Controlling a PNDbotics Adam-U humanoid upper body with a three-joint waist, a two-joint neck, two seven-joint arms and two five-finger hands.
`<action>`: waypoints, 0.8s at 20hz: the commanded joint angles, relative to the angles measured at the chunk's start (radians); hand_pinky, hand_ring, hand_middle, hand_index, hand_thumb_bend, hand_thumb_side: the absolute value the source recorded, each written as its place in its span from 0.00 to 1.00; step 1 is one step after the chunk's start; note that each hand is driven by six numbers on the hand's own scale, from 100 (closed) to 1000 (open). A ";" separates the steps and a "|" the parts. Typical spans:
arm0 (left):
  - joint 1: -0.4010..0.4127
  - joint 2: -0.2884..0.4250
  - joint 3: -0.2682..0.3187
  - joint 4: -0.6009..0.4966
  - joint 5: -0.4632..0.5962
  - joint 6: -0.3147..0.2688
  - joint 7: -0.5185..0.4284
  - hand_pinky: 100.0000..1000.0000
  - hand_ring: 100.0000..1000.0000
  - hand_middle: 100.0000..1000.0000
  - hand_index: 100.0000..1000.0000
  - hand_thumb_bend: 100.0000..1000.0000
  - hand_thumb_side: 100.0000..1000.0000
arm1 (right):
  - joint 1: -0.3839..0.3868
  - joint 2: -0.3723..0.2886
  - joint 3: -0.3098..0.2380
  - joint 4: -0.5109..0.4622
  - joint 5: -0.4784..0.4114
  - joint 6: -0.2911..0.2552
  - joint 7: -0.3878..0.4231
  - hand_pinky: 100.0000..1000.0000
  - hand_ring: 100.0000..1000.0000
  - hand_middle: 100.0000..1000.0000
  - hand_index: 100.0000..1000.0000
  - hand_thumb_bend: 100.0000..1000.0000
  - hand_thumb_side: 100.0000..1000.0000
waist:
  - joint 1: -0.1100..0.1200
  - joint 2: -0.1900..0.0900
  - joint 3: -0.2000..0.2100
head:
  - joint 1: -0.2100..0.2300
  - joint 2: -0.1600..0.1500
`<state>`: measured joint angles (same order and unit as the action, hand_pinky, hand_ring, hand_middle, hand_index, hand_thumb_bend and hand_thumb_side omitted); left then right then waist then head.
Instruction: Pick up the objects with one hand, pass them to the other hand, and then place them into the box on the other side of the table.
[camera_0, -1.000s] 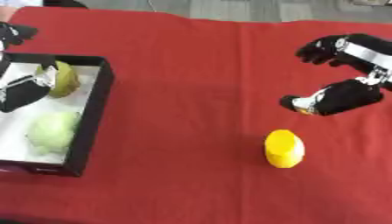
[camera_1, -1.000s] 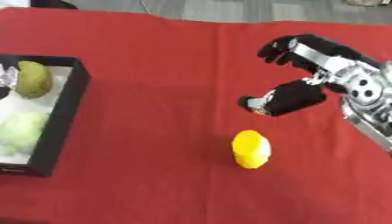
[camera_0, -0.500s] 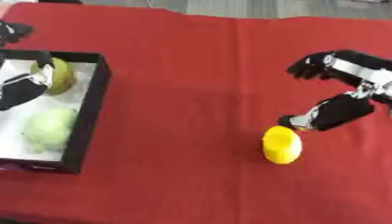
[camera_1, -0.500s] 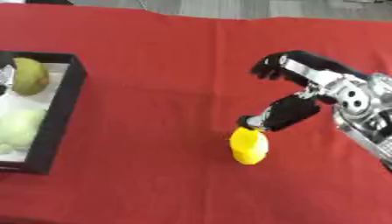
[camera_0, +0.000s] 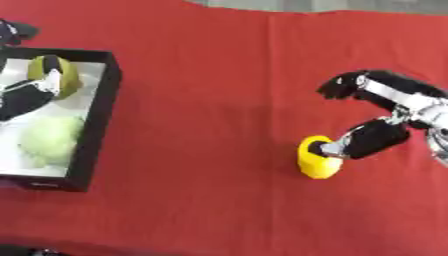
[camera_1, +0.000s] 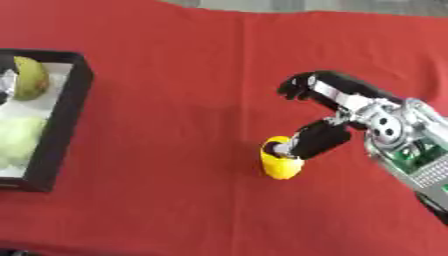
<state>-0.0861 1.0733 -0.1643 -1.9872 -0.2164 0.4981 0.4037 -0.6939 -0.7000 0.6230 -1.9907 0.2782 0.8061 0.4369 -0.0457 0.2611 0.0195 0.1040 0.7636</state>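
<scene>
A red cloth (camera_0: 219, 75) is covering the whole table, and a strip of grey floor is showing along the far edge. We are working at the right side of it, where a yellow object (camera_0: 317, 158), short and about cylinder-shaped, is lying on the cloth, well apart from the box.

Our right hand (camera_1: 337, 117) is reaching in from the right with its fingers spread: the thumb (camera_0: 372, 140) is hovering above the top of the yellow object, while the other fingers (camera_0: 350, 84) are arching above and beyond it, curved but not meeting the thumb. Nothing is being clasped yet; the hand is standing open around the yellow object, with not even the thumb tip in contact, and the object is resting on the cloth.

At the left edge a black-walled box (camera_0: 101, 115) with a white floor is sitting on the cloth. Inside it a pale green round object (camera_0: 51, 141) is lying in the near half, and an olive-green fruit (camera_1: 29, 79) is lying in the far half. Our left hand (camera_0: 31, 95) is hanging over the box, its black and white parts crossing in front of the olive-green fruit; we cannot tell whether its fingers are open or closed, or whether they are touching the fruit.
</scene>
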 joint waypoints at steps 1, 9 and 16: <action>0.001 0.046 0.009 -0.013 -0.004 0.006 0.000 0.78 0.73 0.67 0.78 0.00 0.24 | -0.005 -0.011 -0.017 -0.009 -0.003 0.049 0.060 0.91 0.86 0.76 0.84 0.51 0.15 | -0.012 -0.080 -0.001 | -0.004 0.006; 0.004 0.046 0.006 -0.010 -0.007 0.013 -0.004 0.77 0.73 0.66 0.77 0.00 0.24 | 0.039 -0.008 -0.002 -0.009 0.021 0.057 0.083 0.92 0.87 0.77 0.84 0.51 0.17 | -0.016 -0.081 -0.004 | -0.011 0.006; 0.002 0.047 0.009 -0.013 -0.006 0.022 0.002 0.77 0.73 0.66 0.77 0.00 0.24 | 0.059 -0.017 0.005 -0.009 0.060 0.065 0.096 0.92 0.87 0.77 0.84 0.49 0.17 | -0.011 -0.078 -0.002 | -0.013 0.006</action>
<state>-0.0777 1.0811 -0.1648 -1.9870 -0.2214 0.5166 0.4030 -0.6271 -0.6981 0.6366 -1.9907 0.3262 0.7926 0.4503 -0.0518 0.2611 0.0157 0.0936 0.7637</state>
